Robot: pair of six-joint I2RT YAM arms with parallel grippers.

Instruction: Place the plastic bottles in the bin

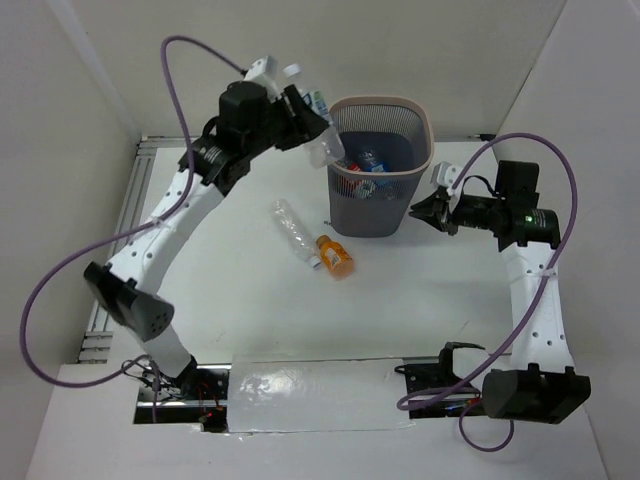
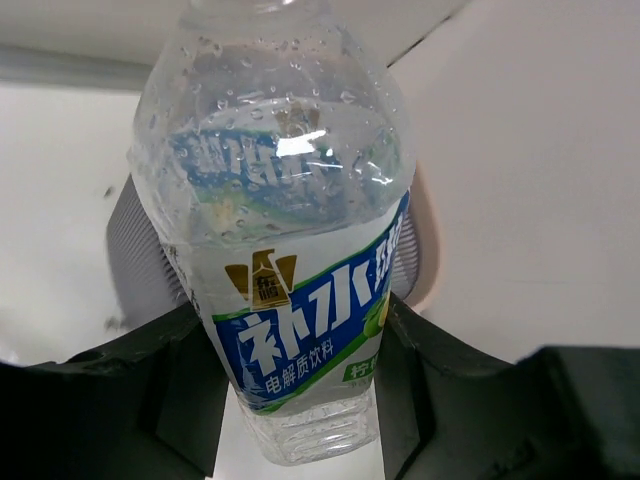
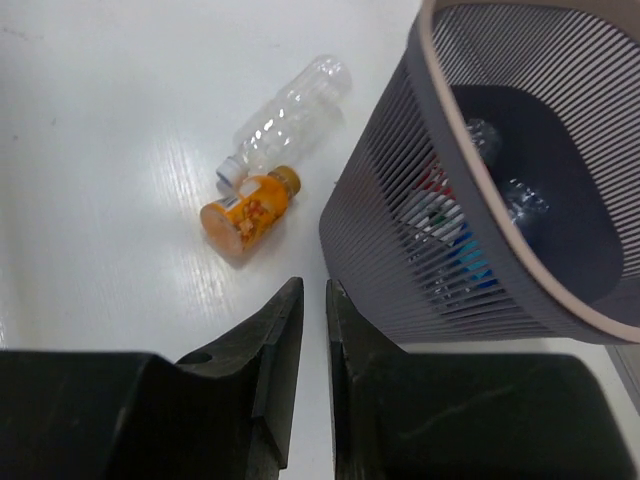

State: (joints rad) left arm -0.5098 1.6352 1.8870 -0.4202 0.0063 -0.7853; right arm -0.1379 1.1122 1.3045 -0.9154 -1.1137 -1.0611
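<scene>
1. White walls close in a white table in the top external view. The bin stands upright toward the far side, between the two arms.
2. The left gripper is clamped on a blue-labelled bottle, held just beside the bin's far-left corner.
3. Two bottles lie on the table in front of the bin and to its left: an unlabelled clear bottle and an orange bottle. Their cap ends are close together.
4. The bottles in the bin show red and blue labels.
5. The right gripper points at the bin's right wall, near it but apart.
6. From the left wrist, the left gripper grasps the blue-labelled bottle low on its label. One dark finger presses on each side.
7. Droplets cover the inside of that bottle. Behind it show the bin's grey mesh and a strip of pale rim.
8. From the right wrist, the right gripper has its jaws drawn nearly together, with only a thin slit between them and nothing in it.
9. It hangs over bare table just beside the bin, whose mesh wall fills the right of the view.
10. Clear bottles lie at the bin's bottom, and red and blue labels show through the mesh.
11. Beyond the fingers, the orange bottle lies on its side. The unlabelled clear bottle lies at an angle, its white cap just beside the orange bottle's neck.
</scene>
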